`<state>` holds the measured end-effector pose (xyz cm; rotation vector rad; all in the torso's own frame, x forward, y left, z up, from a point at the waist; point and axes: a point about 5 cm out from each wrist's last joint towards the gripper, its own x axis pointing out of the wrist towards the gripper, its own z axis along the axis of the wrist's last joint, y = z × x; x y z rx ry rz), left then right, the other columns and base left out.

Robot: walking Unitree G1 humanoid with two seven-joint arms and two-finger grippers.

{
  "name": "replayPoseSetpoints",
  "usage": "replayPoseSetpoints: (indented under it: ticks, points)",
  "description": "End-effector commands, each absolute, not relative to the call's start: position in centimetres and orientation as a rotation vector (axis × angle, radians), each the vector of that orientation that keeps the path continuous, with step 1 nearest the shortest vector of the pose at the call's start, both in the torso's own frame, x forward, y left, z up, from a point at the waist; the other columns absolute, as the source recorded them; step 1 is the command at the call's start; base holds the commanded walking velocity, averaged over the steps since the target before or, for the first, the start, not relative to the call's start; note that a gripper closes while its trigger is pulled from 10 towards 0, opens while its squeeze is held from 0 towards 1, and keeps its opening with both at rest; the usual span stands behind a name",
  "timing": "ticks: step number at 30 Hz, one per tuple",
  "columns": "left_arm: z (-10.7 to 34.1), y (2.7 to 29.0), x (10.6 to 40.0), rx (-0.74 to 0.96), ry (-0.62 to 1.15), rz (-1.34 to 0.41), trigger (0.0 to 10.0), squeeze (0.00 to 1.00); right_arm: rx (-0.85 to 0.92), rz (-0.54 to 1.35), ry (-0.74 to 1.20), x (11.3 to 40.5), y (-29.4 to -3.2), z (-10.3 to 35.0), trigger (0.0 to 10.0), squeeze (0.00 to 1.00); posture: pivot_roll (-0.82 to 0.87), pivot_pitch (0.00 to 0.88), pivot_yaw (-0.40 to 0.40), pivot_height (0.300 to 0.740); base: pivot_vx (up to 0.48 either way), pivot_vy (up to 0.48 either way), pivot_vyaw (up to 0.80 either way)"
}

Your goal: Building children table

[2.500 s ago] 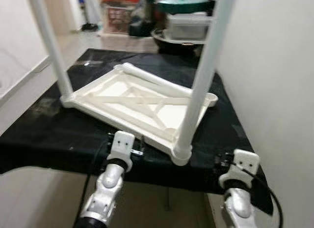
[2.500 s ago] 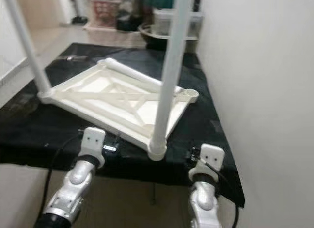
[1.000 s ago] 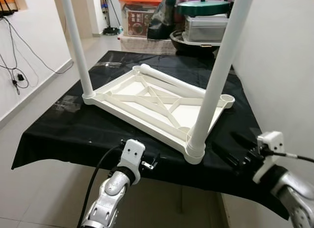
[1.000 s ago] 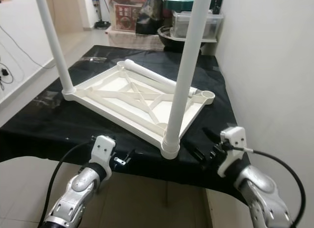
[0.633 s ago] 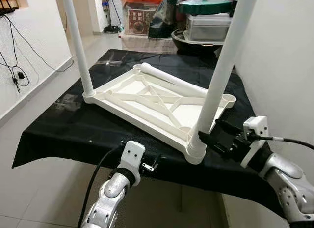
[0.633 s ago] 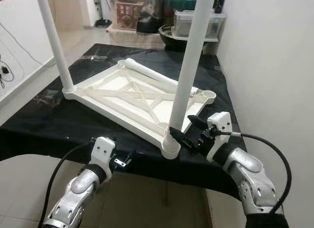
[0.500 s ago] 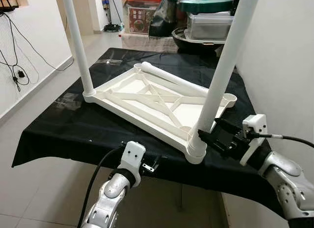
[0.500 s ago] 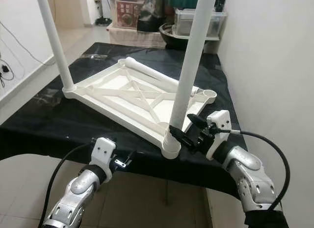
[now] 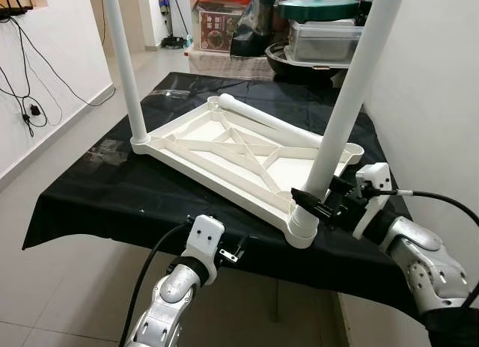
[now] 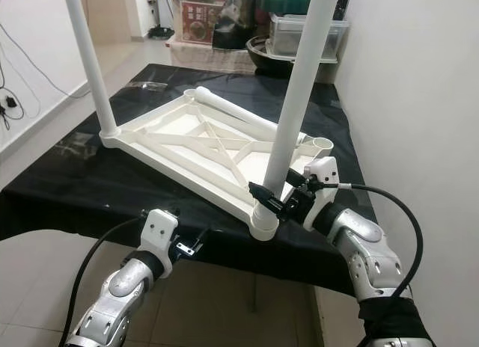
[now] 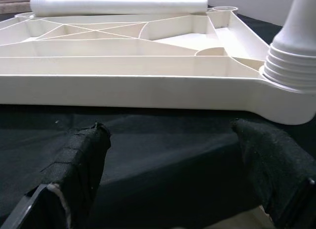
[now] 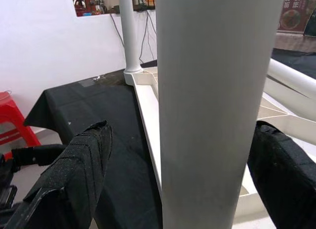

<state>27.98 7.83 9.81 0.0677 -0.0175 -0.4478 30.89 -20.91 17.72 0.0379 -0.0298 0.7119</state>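
White plastic upright table leg [image 10: 298, 93] straddled near its socket by right end effector [image 10: 278, 197], fingers apart, probably to steady it; left end effector [image 9: 224, 251] spread, idle at counter's near edge.

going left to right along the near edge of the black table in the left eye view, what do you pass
left gripper at the black cloth edge → ribbed corner socket of the upside-down white plastic tabletop with its upright white leg → right gripper, fingers either side of that leg
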Motion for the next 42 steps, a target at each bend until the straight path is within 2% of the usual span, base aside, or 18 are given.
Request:
replayPoseSetpoints:
  ticks: [1, 18, 19, 21, 22, 35, 42]
  points:
    - [9.6, 7.8, 27.8, 0.071, -0.003, -0.453, 10.0, 0.00, 0.025, 0.731, -0.033, 31.2, -20.4, 17.7, 10.0, 0.00, 0.14, 0.000, -0.078, 0.740, 0.000, 0.000, 0.00]
    - [9.8, 7.7, 27.5, 0.081, -0.007, -0.460, 10.0, 0.00, 0.043, 0.737, -0.045, 33.2, -19.3, 18.3, 10.0, 0.00, 0.14, 0.000, -0.087, 0.740, 0.000, 0.000, 0.00]
    - [9.8, 7.7, 27.5, 0.082, -0.007, -0.461, 10.0, 0.00, 0.044, 0.735, -0.045, 33.3, -19.3, 18.3, 2.5, 0.00, 0.14, 0.000, -0.090, 0.740, 0.000, 0.000, 0.00]
    - [9.8, 7.7, 27.5, 0.082, -0.007, -0.461, 10.0, 0.00, 0.044, 0.735, -0.045, 33.3, -19.3, 18.3, 2.5, 0.00, 0.14, 0.000, -0.090, 0.740, 0.000, 0.000, 0.00]
    - [9.8, 7.7, 27.4, 0.083, -0.008, -0.462, 10.0, 0.00, 0.044, 0.733, -0.045, 33.5, -19.2, 18.3, 0.0, 0.00, 0.14, 0.000, -0.092, 0.740, 0.000, 0.000, 0.00]
    - [9.8, 7.6, 27.2, 0.086, -0.006, -0.462, 10.0, 0.00, 0.044, 0.689, -0.043, 34.0, -18.8, 17.7, 0.0, 0.00, 0.14, 0.000, -0.093, 0.740, 0.000, 0.000, 0.00]
    - [9.9, 7.6, 27.0, 0.087, -0.007, -0.459, 10.0, 0.00, 0.044, 0.589, -0.021, 34.3, -19.2, 16.8, 0.0, 0.00, 0.14, 0.000, -0.096, 0.740, 0.000, 0.000, 0.00]
